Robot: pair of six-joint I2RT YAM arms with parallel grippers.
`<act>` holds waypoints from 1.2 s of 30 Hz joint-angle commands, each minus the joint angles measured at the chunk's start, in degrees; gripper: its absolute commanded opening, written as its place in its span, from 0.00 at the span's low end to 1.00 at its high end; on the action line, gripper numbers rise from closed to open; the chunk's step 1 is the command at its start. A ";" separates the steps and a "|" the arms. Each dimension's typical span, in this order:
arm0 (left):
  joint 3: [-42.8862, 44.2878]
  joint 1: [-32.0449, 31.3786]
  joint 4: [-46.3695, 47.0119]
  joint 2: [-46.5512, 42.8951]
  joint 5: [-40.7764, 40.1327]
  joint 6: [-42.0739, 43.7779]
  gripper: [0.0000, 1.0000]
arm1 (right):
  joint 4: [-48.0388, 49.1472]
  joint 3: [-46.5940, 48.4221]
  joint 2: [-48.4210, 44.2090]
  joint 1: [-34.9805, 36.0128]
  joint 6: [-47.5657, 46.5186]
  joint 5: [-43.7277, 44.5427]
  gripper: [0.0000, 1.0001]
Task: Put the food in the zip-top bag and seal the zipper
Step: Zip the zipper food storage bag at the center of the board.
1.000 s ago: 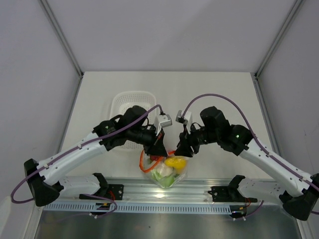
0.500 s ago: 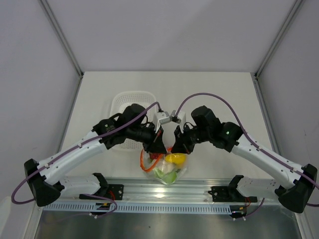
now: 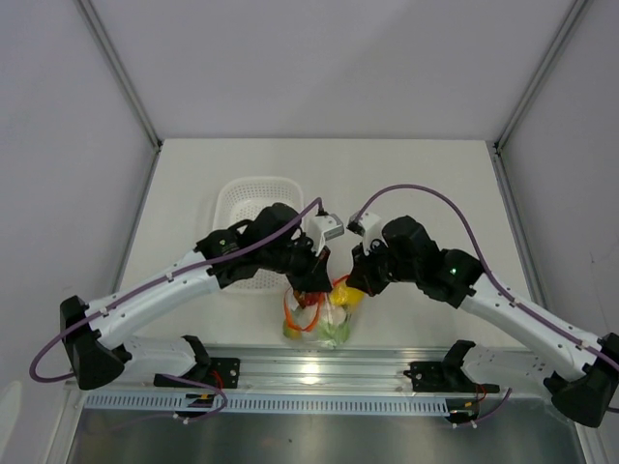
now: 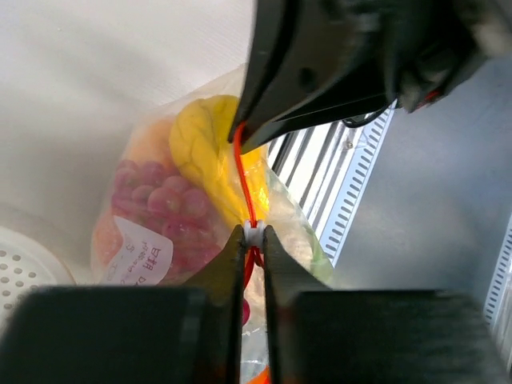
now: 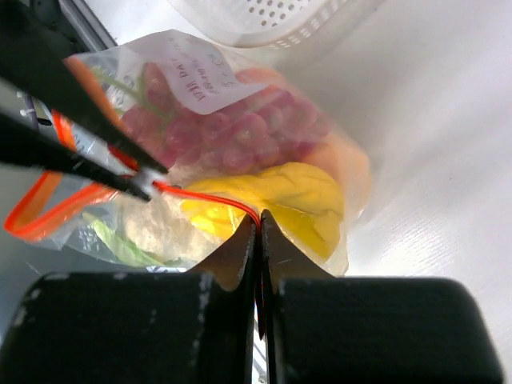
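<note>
The clear zip-top bag (image 3: 331, 327) hangs between my two grippers near the table's front edge. It holds the food: a yellow fruit (image 5: 292, 200), purple-red grapes (image 5: 232, 132), white cauliflower (image 5: 160, 228) and something green (image 5: 112, 240). My left gripper (image 4: 253, 234) is shut on the white slider of the orange-red zipper (image 4: 244, 172). My right gripper (image 5: 258, 220) is shut on the zipper strip (image 5: 204, 196) a short way along from the slider. In the top view the left gripper (image 3: 311, 282) and right gripper (image 3: 356, 286) stand close together above the bag.
The white perforated basket (image 3: 253, 196) stands just behind the bag to the left and shows in the right wrist view (image 5: 272, 16). The metal rail (image 3: 319, 372) runs along the table's near edge, right below the bag.
The left arm has swung right a little, and the two grippers stand about as far apart as before. The bag has been drawn narrower and more upright.
</note>
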 commanded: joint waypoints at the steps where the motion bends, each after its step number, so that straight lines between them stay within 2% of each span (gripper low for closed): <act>1: 0.67 -1.33 -0.89 -2.16 3.48 -2.75 0.17 | 1.68 -0.63 -5.07 1.30 -3.25 4.43 0.00; 2: 0.76 -1.33 -0.72 -2.60 1.04 -3.62 0.42 | 1.76 -0.37 -5.42 1.65 -3.69 3.20 0.00; 4: 0.32 -1.33 -0.10 -4.79 -1.78 -4.41 0.56 | 1.93 -0.45 -6.12 2.09 -4.48 1.18 0.00; 5: -0.20 -1.33 0.51 -5.85 -5.02 -5.72 0.67 | 2.37 -0.98 -6.56 2.44 -4.74 0.47 0.00; 7: -0.91 -1.41 1.22 -9.89 -8.64 -6.79 0.75 | 2.55 -1.24 -7.27 2.97 -5.10 -0.58 0.00; 8: -1.78 -1.42 1.05 -13.03 -13.70 -8.10 0.83 | 2.55 -1.33 -7.62 3.14 -5.19 -0.85 0.00; 10: -2.49 -1.33 -0.27 -16.55 -19.53 -11.25 0.91 | 2.64 -1.59 -7.88 3.41 -5.19 -1.11 0.00; 12: -5.38 -1.33 -1.06 -20.17 -25.49 -13.20 0.95 | 2.46 -1.86 -8.14 3.58 -5.54 -1.73 0.00; 16: -9.16 -0.98 -5.89 -25.28 -31.41 -19.95 0.96 | 3.34 -3.09 -10.51 4.29 -5.80 -1.29 0.00; 17: -10.82 -0.71 -6.68 -25.11 -31.25 -21.45 0.91 | 3.43 -3.18 -10.69 4.38 -5.80 -1.21 0.00; 19: -12.24 -0.36 -7.75 -24.41 -28.63 -25.22 0.83 | 3.43 -3.27 -11.22 4.38 -5.89 -1.12 0.00; 23: -19.78 -1.32 -4.06 -25.88 -23.60 -32.88 0.76 | 2.90 -2.74 -11.31 4.38 -6.15 -0.85 0.00; 26: -23.39 -3.70 -1.42 -27.91 -21.86 -37.72 0.76 | 2.64 -2.39 -11.31 4.38 -5.89 -1.03 0.00; 30: -24.72 -4.40 -0.63 -26.17 -21.75 -39.40 0.76 | 2.73 -2.30 -11.49 4.55 -5.72 -1.03 0.00; 33: -24.91 -4.40 1.39 -24.94 -20.53 -39.49 0.67 | 2.73 -2.47 -11.49 4.90 -5.54 -0.33 0.00; 34: -25.16 -4.40 2.00 -23.97 -19.56 -39.57 0.57 | 2.73 -2.47 -11.49 5.08 -5.45 -0.06 0.00; 36: -25.69 -4.49 4.64 -22.91 -15.89 -39.66 0.49 | 2.81 -2.39 -11.40 5.17 -5.36 0.64 0.00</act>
